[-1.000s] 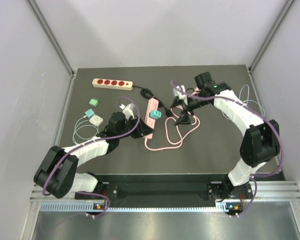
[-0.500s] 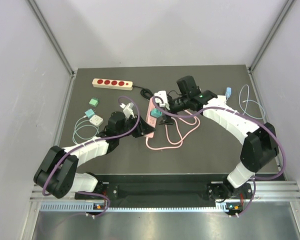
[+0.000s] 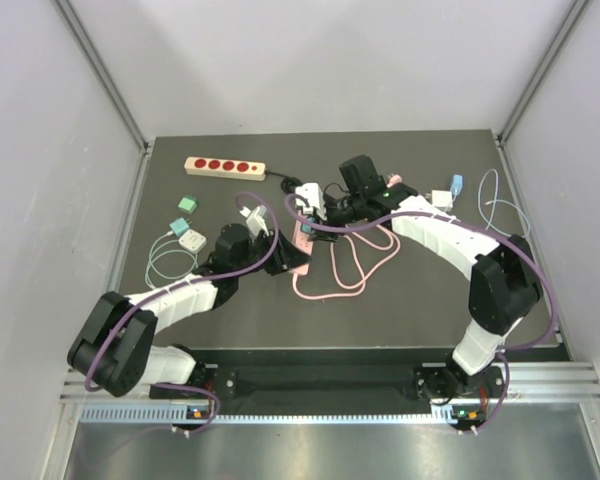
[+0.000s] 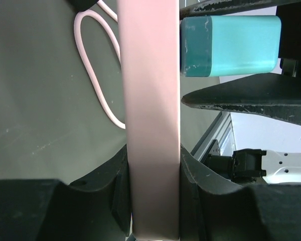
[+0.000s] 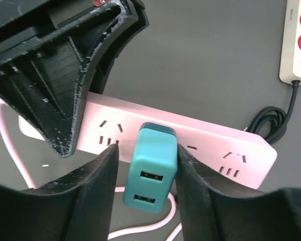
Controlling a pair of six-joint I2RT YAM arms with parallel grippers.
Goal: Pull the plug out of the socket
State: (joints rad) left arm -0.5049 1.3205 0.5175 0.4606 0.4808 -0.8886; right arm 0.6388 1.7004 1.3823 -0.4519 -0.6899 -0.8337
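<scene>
The pink plastic power strip (image 4: pixel 153 100) is clamped at its near end by the left gripper (image 4: pixel 154 165). The teal rectangular USB charger plug (image 5: pixel 151 168), seated in the strip, is straddled by the right gripper (image 5: pixel 148 150). Narrow gaps beside the plug are shown in both wrist views.

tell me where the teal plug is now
In the right wrist view the teal plug sits in the pink power strip, between the fingers of the right gripper, with the left gripper holding the strip.
</scene>
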